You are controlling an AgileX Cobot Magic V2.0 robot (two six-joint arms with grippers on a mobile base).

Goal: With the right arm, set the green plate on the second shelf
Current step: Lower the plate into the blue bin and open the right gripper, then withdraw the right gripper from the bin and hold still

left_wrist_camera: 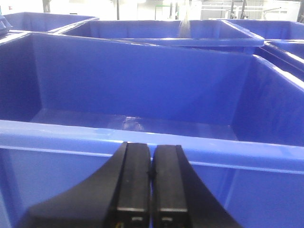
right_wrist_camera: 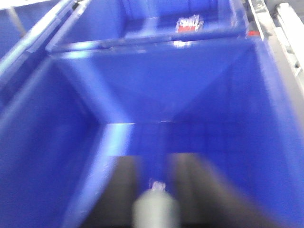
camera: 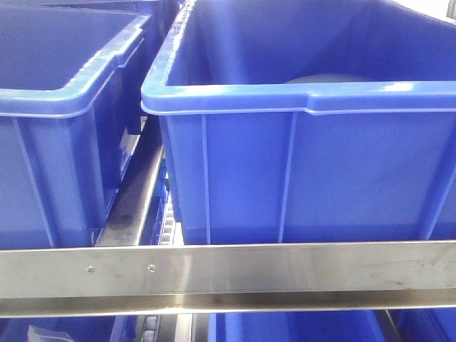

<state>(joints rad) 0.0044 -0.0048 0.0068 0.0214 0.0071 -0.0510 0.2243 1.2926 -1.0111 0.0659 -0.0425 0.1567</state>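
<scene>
Two jobs here: my right gripper (right_wrist_camera: 154, 165) seems clamped on the green plate (right_wrist_camera: 152, 211), held edge-on above the blue bin (right_wrist_camera: 142, 95) on the shelf (camera: 285, 267) so it slips inside; my left gripper (left_wrist_camera: 151, 190) waits closed and empty outside the bin's near wall

Glossy blue bins (camera: 306, 164) above a brushed silver rail (camera: 285, 267).
</scene>
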